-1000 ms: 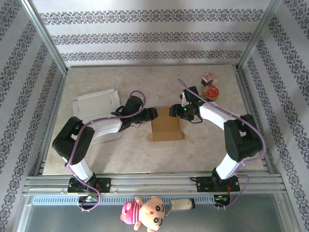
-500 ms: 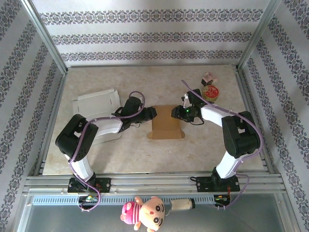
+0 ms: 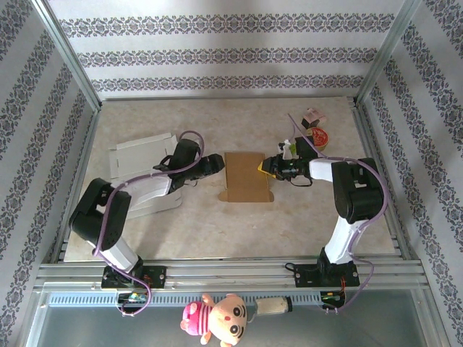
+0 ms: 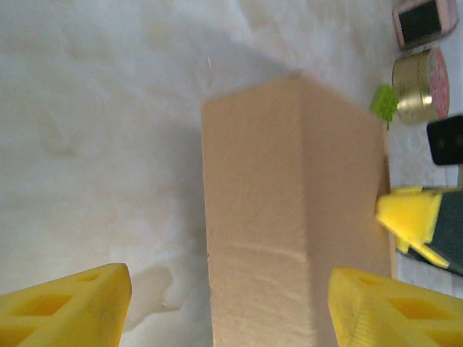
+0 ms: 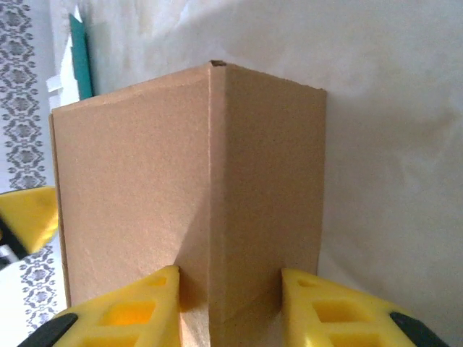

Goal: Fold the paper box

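Observation:
The brown paper box (image 3: 246,178) lies mid-table, folded into a low shape with its near tabs still sticking out. My left gripper (image 3: 215,165) hovers just off its left edge. In the left wrist view the box (image 4: 289,217) sits ahead of that gripper (image 4: 230,293), whose yellow fingers (image 4: 72,307) stand wide apart and touch nothing. My right gripper (image 3: 265,167) is at the box's right edge. In the right wrist view its fingers (image 5: 126,314) straddle the box's folded corner (image 5: 217,181), closed in on the side wall.
A flat white box blank (image 3: 145,152) lies at the left under the left arm. A round tin (image 3: 316,137) and a small pink item (image 3: 313,116) sit at the back right. The metal frame rail (image 3: 231,271) runs along the near edge.
The left gripper has opened and drawn back left off the box. The right gripper has closed in on the box's right edge, and the box now lies slightly farther back.

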